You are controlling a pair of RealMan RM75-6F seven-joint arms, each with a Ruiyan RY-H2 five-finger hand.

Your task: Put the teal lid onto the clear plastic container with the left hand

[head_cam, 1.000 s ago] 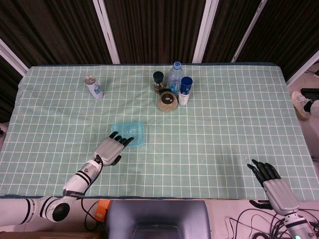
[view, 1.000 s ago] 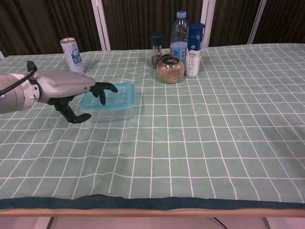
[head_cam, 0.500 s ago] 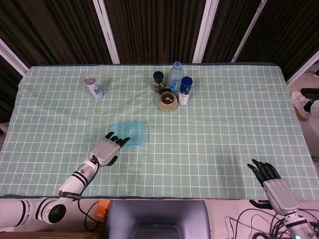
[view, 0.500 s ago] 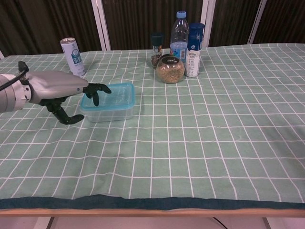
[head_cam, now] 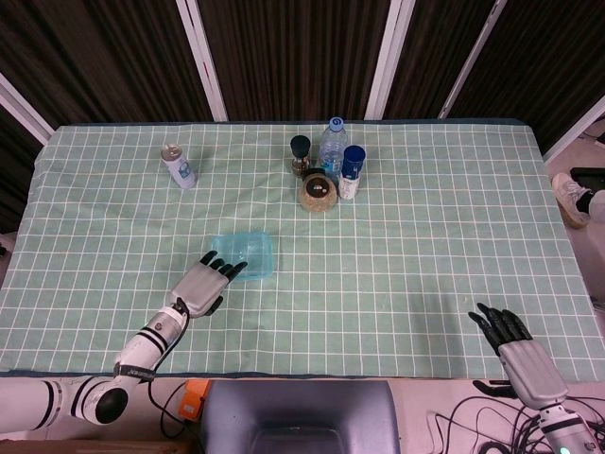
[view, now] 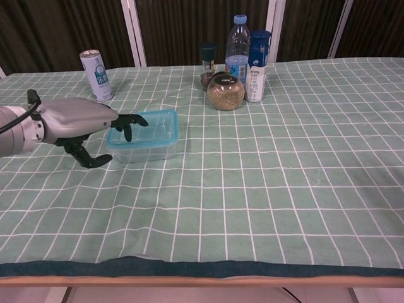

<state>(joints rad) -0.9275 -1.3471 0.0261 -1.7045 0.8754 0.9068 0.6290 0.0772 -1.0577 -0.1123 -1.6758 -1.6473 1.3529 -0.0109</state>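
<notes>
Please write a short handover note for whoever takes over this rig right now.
Left hand: open, holding nothing, fingers reaching over the near-left corner of the teal lid.
Right hand: open, idle near the table's front right edge.
Done: the lid appears seated on the clear plastic container, in front of the can.
Left: confirm the lid sits flush and draw the left hand clear.

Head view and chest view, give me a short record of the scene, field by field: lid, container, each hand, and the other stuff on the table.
lid: teal lid sits on top of the container
container: clear, on the checked tablecloth, left of centre
left hand: left hand open, holds nothing, fingers over the lid's left edge; contact unclear
right hand: right hand open, at the near right table edge, holds nothing
back row: can, grinder, water bottle, blue-capped bottle, jar, all upright
</notes>
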